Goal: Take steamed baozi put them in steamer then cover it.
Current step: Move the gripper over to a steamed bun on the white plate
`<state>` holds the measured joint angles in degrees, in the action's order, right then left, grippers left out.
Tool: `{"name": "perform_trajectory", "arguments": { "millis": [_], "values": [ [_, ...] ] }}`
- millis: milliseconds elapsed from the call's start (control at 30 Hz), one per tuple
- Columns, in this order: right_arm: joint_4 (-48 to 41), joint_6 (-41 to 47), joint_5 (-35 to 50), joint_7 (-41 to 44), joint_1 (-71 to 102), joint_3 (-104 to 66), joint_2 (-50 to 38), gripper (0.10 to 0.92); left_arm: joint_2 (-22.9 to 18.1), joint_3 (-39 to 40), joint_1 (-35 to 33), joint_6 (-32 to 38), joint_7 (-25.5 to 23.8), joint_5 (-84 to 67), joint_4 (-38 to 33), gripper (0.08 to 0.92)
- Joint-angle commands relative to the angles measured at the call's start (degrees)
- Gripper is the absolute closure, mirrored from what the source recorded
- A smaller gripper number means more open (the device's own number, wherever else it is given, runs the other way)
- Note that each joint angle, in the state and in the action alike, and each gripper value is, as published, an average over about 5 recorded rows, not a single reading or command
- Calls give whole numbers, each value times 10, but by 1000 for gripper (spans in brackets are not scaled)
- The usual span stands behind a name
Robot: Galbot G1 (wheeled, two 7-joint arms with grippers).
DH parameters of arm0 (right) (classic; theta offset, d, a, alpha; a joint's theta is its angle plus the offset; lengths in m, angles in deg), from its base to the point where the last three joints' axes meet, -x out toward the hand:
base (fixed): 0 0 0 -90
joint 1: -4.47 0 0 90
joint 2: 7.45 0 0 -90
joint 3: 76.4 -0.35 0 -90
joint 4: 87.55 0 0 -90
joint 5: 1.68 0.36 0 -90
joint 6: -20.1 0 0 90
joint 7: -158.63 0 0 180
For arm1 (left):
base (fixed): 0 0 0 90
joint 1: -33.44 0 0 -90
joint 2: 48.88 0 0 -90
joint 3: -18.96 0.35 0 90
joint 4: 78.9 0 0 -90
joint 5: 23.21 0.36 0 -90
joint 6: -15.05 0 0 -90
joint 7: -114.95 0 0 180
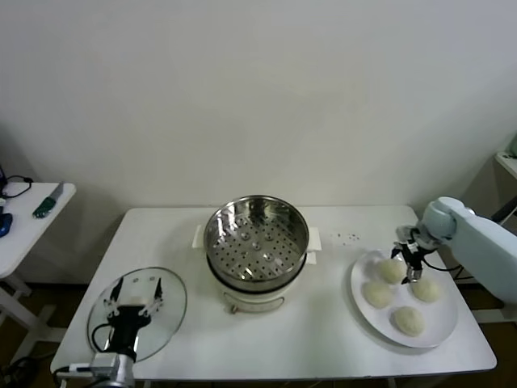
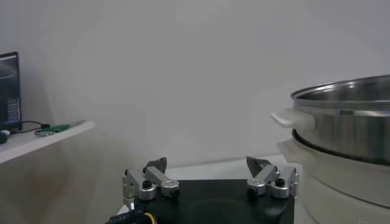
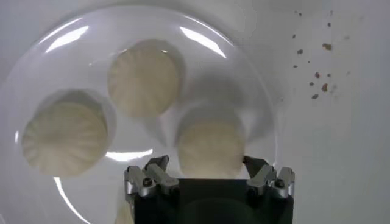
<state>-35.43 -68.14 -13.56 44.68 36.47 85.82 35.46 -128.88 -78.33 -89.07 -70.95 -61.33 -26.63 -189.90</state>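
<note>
Open tabletop (image 1: 323,323) between steamer (image 1: 257,242) (uncovered) and plate (image 1: 444,327)

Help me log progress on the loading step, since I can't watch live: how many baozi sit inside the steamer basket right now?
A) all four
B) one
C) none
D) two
C: the steamer shows only its bare perforated floor, while all four baozi lie on the white plate, with the open right gripper above one.

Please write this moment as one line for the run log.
right gripper: open, over baozi on plate | left gripper: open, over glass lid | steamer: uncovered, no buns inside | phase: reaching for first bun
</note>
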Motion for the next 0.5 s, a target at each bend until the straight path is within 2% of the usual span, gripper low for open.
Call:
{"name": "perform_trajectory", "arguments": {
  "millis": [33, 267, 500],
  "values": [
    [-36, -10, -20, 0, -18, 19, 26, 203, 0, -1, -1, -1, 0, 1, 2, 177],
    [-34, -14, -19, 3, -11, 16, 29, 211, 0, -3, -1, -1, 0, 1, 2, 177],
    [-28, -15, -18, 5, -7, 13, 26, 298, 0, -5, -4, -1, 2, 1, 0, 177]
  ]
}}
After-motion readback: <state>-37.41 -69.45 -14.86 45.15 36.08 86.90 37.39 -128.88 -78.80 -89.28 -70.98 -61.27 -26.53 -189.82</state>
